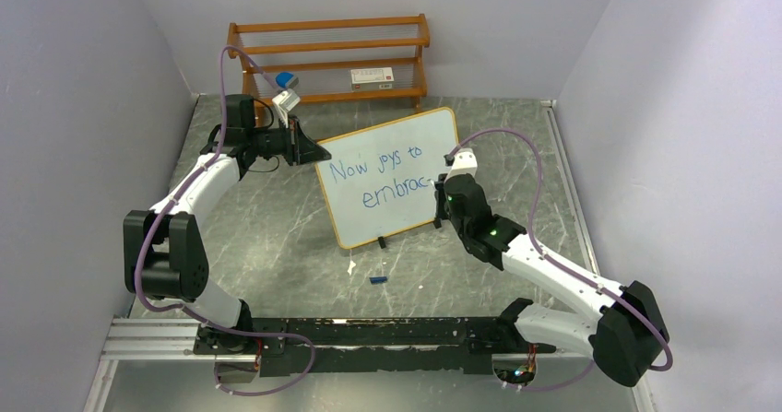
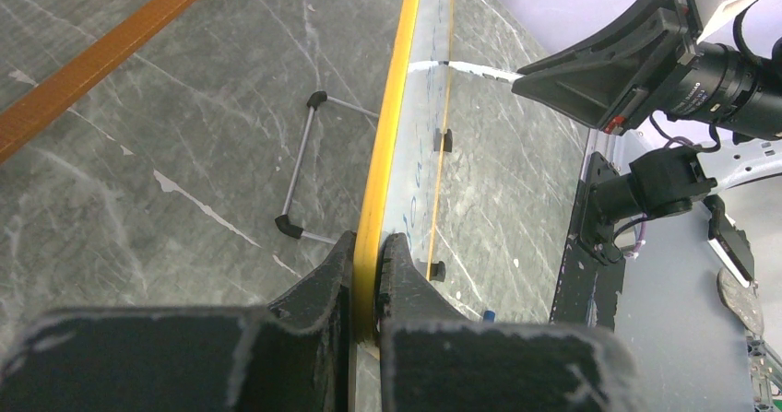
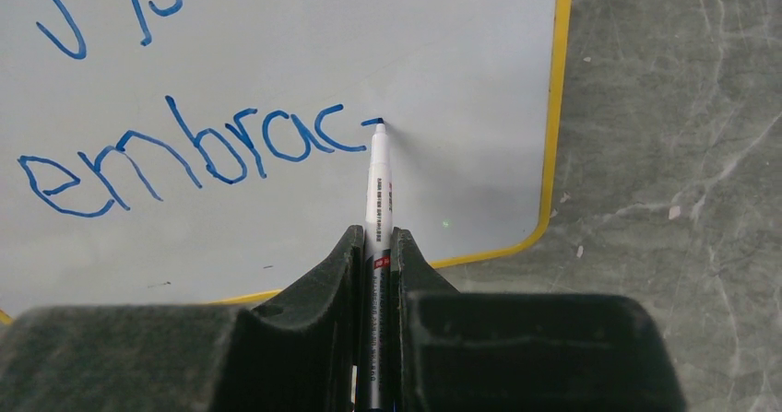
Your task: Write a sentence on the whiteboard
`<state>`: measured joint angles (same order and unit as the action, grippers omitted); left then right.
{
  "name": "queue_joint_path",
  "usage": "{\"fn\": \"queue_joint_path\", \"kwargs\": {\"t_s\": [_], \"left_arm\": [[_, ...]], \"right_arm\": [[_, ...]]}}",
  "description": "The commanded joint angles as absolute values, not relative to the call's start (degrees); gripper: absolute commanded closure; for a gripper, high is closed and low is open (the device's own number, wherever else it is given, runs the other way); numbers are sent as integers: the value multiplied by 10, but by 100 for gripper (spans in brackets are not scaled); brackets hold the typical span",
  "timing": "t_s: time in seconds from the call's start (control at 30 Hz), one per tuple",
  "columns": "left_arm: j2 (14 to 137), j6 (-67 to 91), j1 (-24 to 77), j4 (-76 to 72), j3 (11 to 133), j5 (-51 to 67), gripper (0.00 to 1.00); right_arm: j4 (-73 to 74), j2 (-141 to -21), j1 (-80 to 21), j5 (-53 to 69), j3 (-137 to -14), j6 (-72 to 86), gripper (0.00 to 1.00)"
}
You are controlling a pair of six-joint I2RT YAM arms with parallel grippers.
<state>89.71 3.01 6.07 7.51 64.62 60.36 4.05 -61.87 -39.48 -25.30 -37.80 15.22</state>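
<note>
Top external view: I see the grey marbled surface with the whiteboard standing at centre. My left gripper is clamped on its left frame edge. My right gripper pinches a marker, tip touching the board just after "embrac" in the sentence.

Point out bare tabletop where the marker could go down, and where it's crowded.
Bare marble: between the left arm and the lower-left edge of the whiteboard; also the back right corner beside the wooden shelf rack. Crowded: just in front of the board, where a blue cap lies, and at its right edge, where the right gripper holds the marker.
</note>
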Motion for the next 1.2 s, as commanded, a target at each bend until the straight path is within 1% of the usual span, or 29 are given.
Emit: {"fn": "queue_joint_path", "kwargs": {"t_s": [0.0, 0.5, 1.17], "left_arm": [[943, -64, 91, 143, 615, 462, 95], [942, -64, 90, 143, 615, 462, 95], [944, -63, 91, 142, 615, 463, 95]], "right_arm": [[32, -614, -385, -272, -376, 153, 100], [6, -623, -381, -273, -387, 142, 100], [-6, -628, -381, -231, -399, 128, 100]]}}
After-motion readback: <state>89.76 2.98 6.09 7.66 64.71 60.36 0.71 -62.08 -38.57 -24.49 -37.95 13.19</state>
